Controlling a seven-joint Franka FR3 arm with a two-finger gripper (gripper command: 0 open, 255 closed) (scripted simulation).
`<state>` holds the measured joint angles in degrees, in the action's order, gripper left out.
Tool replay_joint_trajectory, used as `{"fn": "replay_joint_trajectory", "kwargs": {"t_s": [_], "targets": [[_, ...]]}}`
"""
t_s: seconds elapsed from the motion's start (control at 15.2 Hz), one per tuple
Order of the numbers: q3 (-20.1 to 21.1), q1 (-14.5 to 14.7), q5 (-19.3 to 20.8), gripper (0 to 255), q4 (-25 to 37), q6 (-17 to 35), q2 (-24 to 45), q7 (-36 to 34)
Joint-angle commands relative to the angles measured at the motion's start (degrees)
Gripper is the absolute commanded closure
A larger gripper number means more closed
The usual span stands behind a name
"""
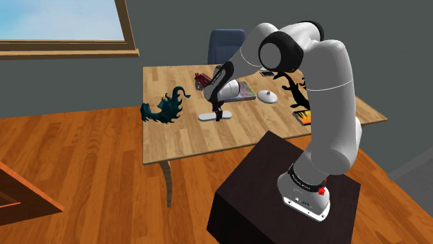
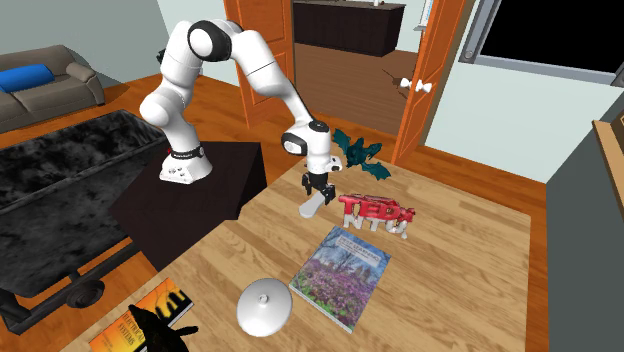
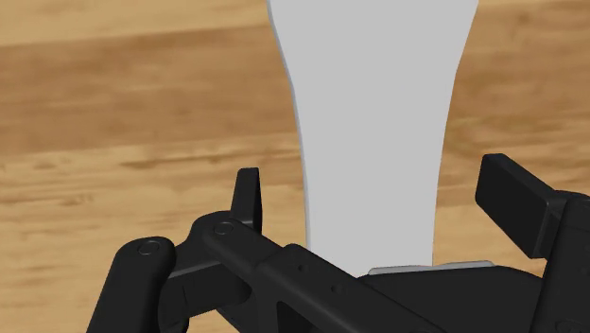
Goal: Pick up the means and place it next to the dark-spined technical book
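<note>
Wooden tabletop [image 1: 180, 142] in a plank-floored room — a pale grey, flat, waisted object [image 2: 313, 206] lies near red block letters [image 2: 375, 213]. Black tool [image 3: 378, 189] hangs over it, fingers [image 3: 248, 194] spread either side, not touching. Grasp step seems underway — next, close squarely on the waist.

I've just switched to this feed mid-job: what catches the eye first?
The white arm bends low over the wooden table, its black gripper open around a flat white object, fingers not touching it. Close by stand red block letters and a teal winged figurine, with a flower-covered book lying toward the second exterior view's bottom edge.
</note>
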<state>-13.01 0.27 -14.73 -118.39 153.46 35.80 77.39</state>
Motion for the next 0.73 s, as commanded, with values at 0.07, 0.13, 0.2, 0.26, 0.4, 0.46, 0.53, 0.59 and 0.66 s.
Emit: {"fn": "replay_joint_trajectory", "kwargs": {"t_s": [0.07,0.13,0.2,0.26,0.4,0.46,0.53,0.59,0.66], "targets": [[0.00,0.00,0.00,255,0.00,0.00,0.00,0.00],[0.00,0.00,0.00,255,0.00,-0.01,-0.01,0.00],[0.00,0.01,0.00,255,0.00,-0.01,-0.01,-0.01],[0.00,0.01,0.00,255,0.00,-0.01,-0.01,-0.01],[0.00,0.01,0.00,255,0.01,-0.01,0.00,-0.01],[0.00,0.01,0.00,255,0.01,-0.01,0.00,-0.01],[0.00,0.00,0.00,255,0.00,0.00,0.00,0.00],[0.00,0.00,0.00,255,0.00,0.00,0.01,0.00],[-0.25,0.20,0.22,255,-0.23,-0.48,-0.71,-0.15]]}}
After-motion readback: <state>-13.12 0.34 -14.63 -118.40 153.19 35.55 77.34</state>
